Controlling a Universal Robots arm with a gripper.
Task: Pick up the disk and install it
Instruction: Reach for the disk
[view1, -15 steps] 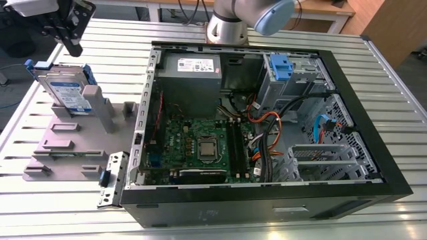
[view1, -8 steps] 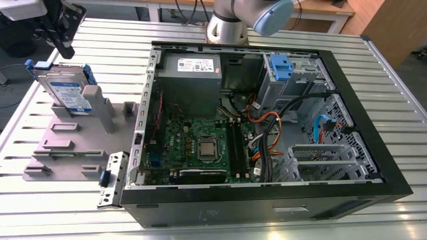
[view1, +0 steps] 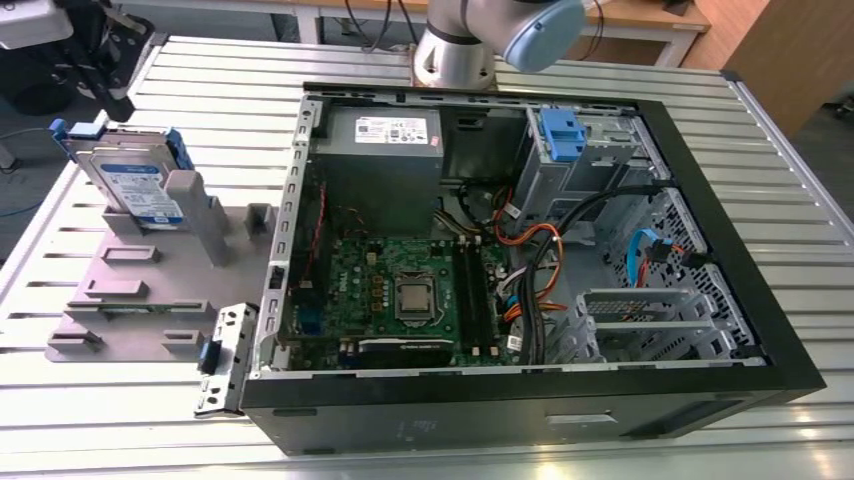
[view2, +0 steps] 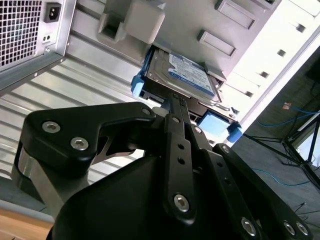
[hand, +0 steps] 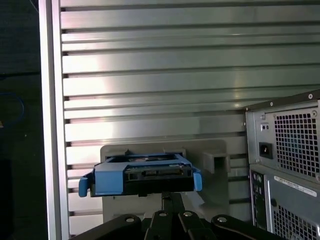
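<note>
Pick-up step, by the look of it. Disk (view1: 134, 185) standing on edge in the grey holder (view1: 134, 290) on the slatted table (view1: 801, 440), to the exterior view's left of the open computer case (view1: 534, 415), not yet lifted. Gripper (view2: 172, 102) right at the blue frame's edge; contact unclear, open or closed impossible to tell. Blue-and-white label on the disk, print too small to read.

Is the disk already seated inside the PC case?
No. In the exterior view, the disk stands upright in the grey holder on the table, outside the open case, on the exterior view's left.
</note>
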